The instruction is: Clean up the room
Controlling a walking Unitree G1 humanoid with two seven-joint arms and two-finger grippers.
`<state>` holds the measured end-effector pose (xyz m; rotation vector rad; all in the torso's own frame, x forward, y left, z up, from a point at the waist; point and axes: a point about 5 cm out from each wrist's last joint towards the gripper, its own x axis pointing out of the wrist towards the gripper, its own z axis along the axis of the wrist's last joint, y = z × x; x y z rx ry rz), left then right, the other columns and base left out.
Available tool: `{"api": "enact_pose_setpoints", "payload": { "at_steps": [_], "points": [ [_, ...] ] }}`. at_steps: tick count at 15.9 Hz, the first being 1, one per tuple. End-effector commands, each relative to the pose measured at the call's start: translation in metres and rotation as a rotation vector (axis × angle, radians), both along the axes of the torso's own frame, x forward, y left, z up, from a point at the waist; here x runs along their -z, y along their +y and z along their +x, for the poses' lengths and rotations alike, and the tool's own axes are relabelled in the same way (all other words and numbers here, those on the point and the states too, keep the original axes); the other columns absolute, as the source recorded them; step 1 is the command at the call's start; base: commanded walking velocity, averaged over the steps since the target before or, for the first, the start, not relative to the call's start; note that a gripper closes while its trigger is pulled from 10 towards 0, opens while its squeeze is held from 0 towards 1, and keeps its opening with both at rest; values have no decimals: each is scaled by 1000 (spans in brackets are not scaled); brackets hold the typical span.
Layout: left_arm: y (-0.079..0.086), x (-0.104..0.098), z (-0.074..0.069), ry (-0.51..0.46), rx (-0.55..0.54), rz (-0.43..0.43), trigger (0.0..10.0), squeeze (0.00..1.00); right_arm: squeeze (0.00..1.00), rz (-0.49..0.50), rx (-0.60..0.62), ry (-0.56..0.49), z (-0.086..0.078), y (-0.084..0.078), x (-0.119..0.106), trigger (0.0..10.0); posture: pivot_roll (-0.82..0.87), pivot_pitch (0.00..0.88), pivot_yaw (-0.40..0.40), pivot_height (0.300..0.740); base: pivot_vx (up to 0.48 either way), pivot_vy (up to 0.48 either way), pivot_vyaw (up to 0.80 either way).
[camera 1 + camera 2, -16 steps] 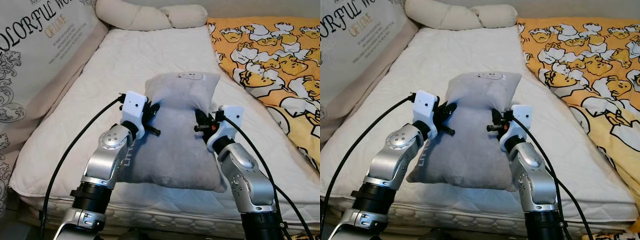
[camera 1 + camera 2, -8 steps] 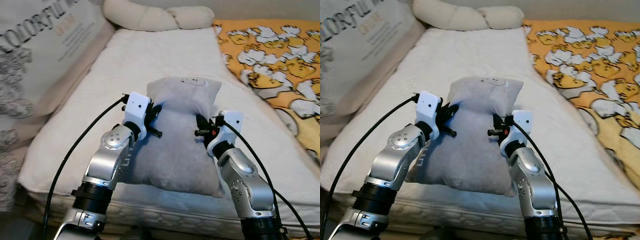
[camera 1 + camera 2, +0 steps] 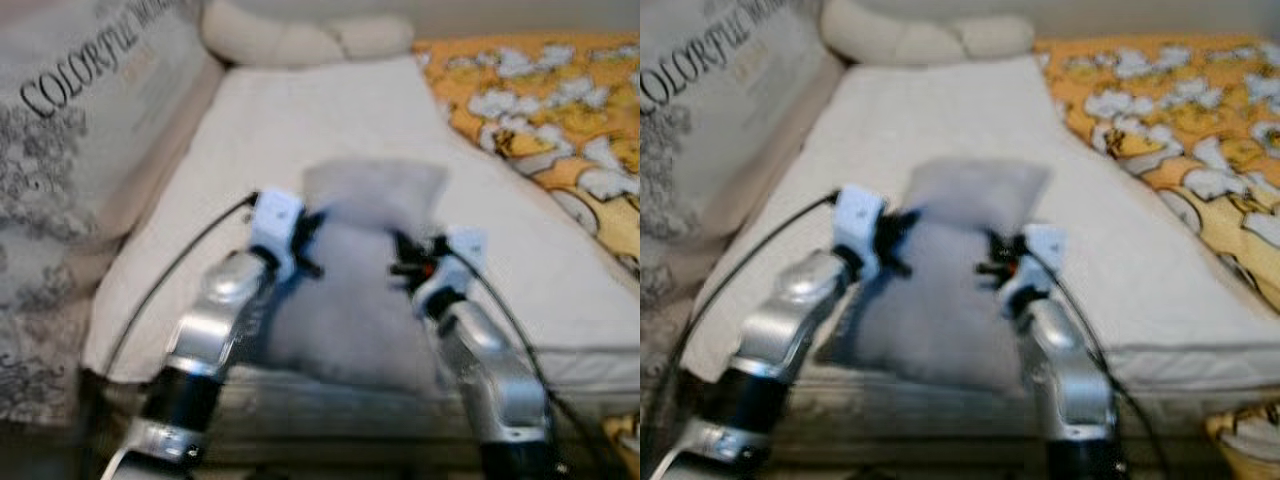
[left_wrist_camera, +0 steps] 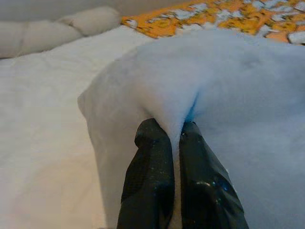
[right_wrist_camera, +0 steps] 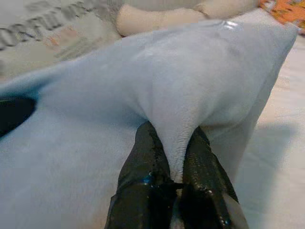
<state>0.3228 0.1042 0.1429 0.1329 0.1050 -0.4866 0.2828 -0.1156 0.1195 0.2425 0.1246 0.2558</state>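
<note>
At the centre of the head-camera frames, which are blurred, a grey pillow (image 3: 365, 270) is held between the two silver arms above the near edge of the bed (image 3: 300, 120). The left tool (image 3: 308, 240) sits at the pillow's left side, just left of centre frame, below its white wrist housing. The right tool (image 3: 405, 265) sits at the pillow's right side, just right of centre.

The left wrist view shows that tool's two black fingers (image 4: 150, 181) pressed together on a raised fold of the grey fabric, the cloth puckering upward from between the tips. The right wrist view shows the same kind of grip: its fingers (image 5: 145, 176) pinch a ridge of the pillow, with the fabric bulging above them.

The bed's white quilted mattress runs from the lower part of the frame up to the top centre, where a cream bolster (image 3: 300, 35) lies across its far end. An orange blanket (image 3: 540, 120) printed with white cartoon figures covers the upper right of the frame. A large pale cushion (image 3: 70, 140) with dark lettering and scrollwork leans along the left side. Black cables (image 3: 170, 285) trail down from the wrists along each arm toward the bottom of the frame.
</note>
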Motion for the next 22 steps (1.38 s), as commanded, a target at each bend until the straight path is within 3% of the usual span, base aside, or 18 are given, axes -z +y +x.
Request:
{"api": "enact_pose_setpoints", "payload": {
  "at_steps": [1,12,18,22],
  "points": [
    [9,-10,2,-45,-56,6,10000,0,0,-26,62,-26,1,-15,-6,10000,-70,0,91,740,0,375,0],
    [16,-7,-3,-40,-82,14,10000,0,0,-33,24,-20,3,-10,-5,10000,-40,0,56,740,0,373,0],
    [15,-13,-10,-95,-75,0,10000,0,0,-47,-12,-13,8,-9,-3,10000,-20,0,19,740,0,0,0],
    [17,-15,-7,-100,-79,3,10000,0,0,-38,-4,-8,7,-8,-2,10000,-28,0,32,740,278,0,0]
  ]
}}
